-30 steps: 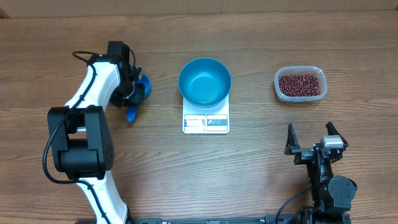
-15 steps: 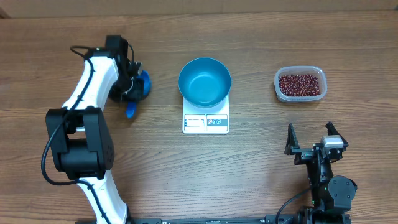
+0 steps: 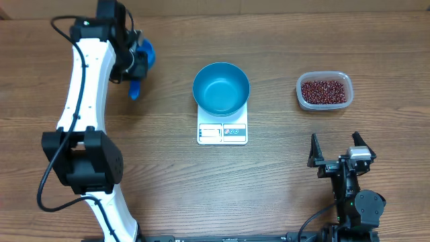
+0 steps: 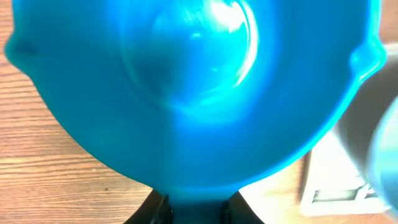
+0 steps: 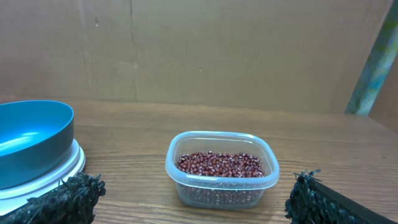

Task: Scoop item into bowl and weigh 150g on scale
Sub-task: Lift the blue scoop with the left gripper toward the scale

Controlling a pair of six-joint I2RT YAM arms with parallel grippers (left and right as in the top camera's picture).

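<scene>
The blue bowl (image 3: 221, 87) sits empty on the white scale (image 3: 222, 132) at mid-table. The item, small red-brown beans (image 3: 324, 91), fills a clear tub (image 3: 324, 102) at the right. My left gripper (image 3: 132, 66) is at the far left and shut on the handle of a small blue scoop (image 3: 140, 57). In the left wrist view the scoop (image 4: 193, 87) fills the frame, its handle pinched between the jaws, and a corner of the scale (image 4: 336, 180) shows. My right gripper (image 3: 341, 148) rests open near the front right. Its wrist view shows the beans (image 5: 219, 163), the bowl (image 5: 31, 140) and the scale (image 5: 69, 163).
Bare wooden tabletop lies all round. A cardboard wall (image 5: 205, 50) stands behind the table. The left arm's white links (image 3: 84, 87) stretch along the left side.
My left arm has carried the scoop toward the table's back edge, off the spot where it lay. The right arm, bowl and tub have not moved.
</scene>
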